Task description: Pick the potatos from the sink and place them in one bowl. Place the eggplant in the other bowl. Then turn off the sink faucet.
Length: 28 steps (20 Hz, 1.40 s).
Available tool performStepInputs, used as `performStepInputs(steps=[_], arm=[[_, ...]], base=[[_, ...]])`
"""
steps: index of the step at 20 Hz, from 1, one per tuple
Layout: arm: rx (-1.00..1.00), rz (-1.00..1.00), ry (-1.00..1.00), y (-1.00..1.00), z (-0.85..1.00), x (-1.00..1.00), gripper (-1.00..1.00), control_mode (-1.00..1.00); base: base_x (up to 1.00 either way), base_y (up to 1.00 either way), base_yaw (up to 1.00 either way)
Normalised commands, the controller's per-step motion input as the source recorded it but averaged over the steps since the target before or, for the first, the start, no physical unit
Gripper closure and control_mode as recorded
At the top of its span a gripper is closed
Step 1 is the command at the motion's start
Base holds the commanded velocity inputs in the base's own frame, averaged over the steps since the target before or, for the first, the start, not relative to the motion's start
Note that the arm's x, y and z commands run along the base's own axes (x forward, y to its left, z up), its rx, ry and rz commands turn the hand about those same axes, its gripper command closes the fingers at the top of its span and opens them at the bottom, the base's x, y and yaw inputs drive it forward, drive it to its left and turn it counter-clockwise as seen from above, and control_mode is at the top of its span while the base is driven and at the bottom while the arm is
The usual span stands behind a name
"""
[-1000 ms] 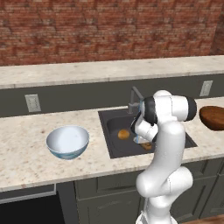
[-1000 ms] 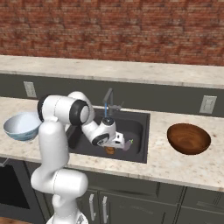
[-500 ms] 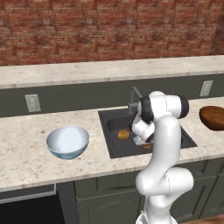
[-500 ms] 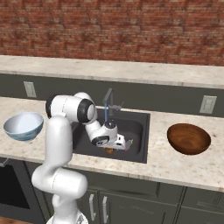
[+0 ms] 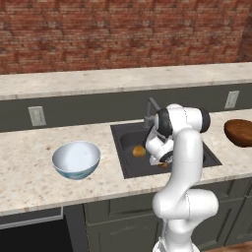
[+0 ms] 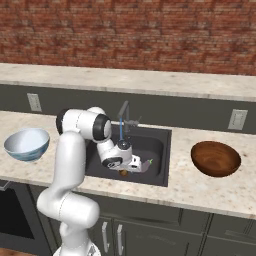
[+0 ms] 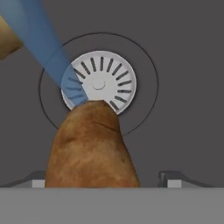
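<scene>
In the hand view an elongated brown potato [image 7: 92, 146] lies on the dark sink [image 7: 183, 65] floor, its far end touching the round drain [image 7: 99, 82]. My gripper [image 7: 105, 181] is open and straddles it, one fingertip on each side, with a gap on the right. A second, golden potato [image 5: 139, 151] lies further left in the basin. A small pale eggplant [image 6: 147, 163] sits just right of the hand. Water runs from the faucet [image 6: 125, 114]. The pale bowl [image 5: 76, 159] stands on the counter left of the sink and the dark brown bowl [image 6: 215, 158] on the right.
The blue water stream [image 7: 48, 52] falls onto the drain right beside the potato. The sink walls [image 5: 123, 157] close in around the hand. A brick wall and a raised ledge run behind the counter, with wall outlets [image 6: 238, 119] below the ledge.
The hand has sunk a little lower in the basin over the darker potato, and the jaws have begun to narrow. The potatoes and bowls have not moved.
</scene>
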Motion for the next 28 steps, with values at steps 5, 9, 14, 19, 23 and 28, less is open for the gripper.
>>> performStepInputs(steps=[5, 9, 14, 19, 23, 28], arm=[[0.0, 0.0, 0.05, 0.0, -0.1, 0.0, 1.0, -1.0], [0.0, 0.0, 0.0, 0.0, 0.0, -0.04, 1.0, -1.0], [0.0, 0.0, -0.05, 0.0, 0.24, -0.15, 1.0, -1.0], [0.0, 0.0, -0.05, 0.0, 0.44, -0.09, 1.0, -1.0], [0.0, 0.0, -0.01, -0.03, 0.53, -0.05, 1.0, -1.0], [0.0, 0.0, 0.0, -0.06, 0.58, 0.0, 1.0, -1.0]], base=[[0.0, 0.0, 0.0], [0.0, 0.0, 0.0], [0.0, 0.0, 0.0], [0.0, 0.0, 0.0], [0.0, 0.0, 0.0], [0.0, 0.0, 0.0]])
